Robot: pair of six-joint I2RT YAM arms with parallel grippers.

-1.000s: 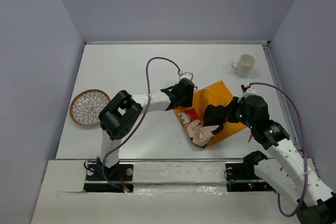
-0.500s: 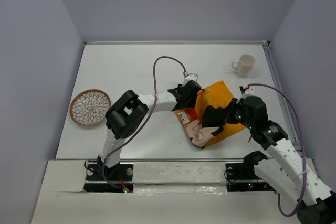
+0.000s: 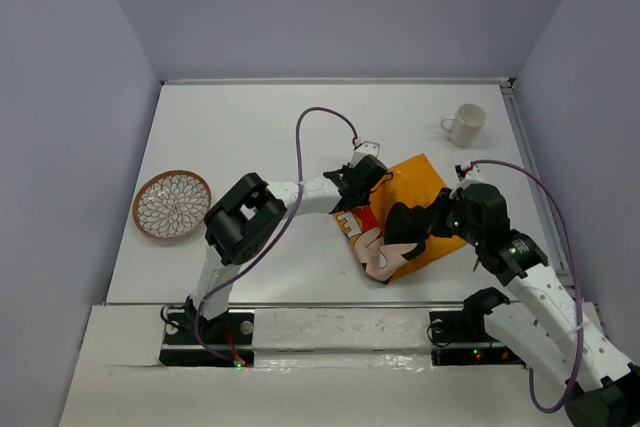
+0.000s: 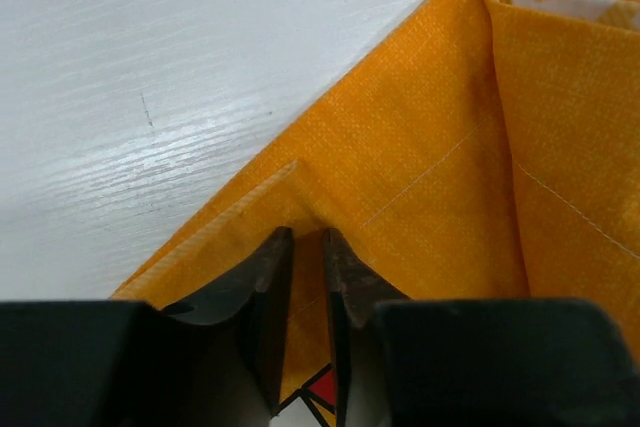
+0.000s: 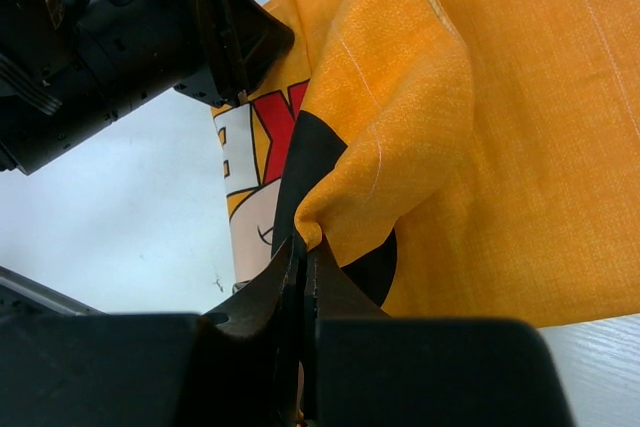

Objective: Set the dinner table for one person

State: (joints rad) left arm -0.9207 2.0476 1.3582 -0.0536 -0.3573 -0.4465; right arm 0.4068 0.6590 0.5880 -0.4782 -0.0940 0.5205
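Orange woven cartoon placemat (image 3: 418, 185), rumpled on the white matte worktop (image 3: 250, 137), is pinched by left hand (image 4: 308, 247) and right hand (image 5: 303, 252) (spreading step, apparently); next, pulling it flat.

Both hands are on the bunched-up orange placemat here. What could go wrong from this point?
Each hand pinches only a thin fold: the left hand near the hem of the placemat, the right hand on a bunched ridge. Pulling apart could slip one grip free, or leave the cloth creased.
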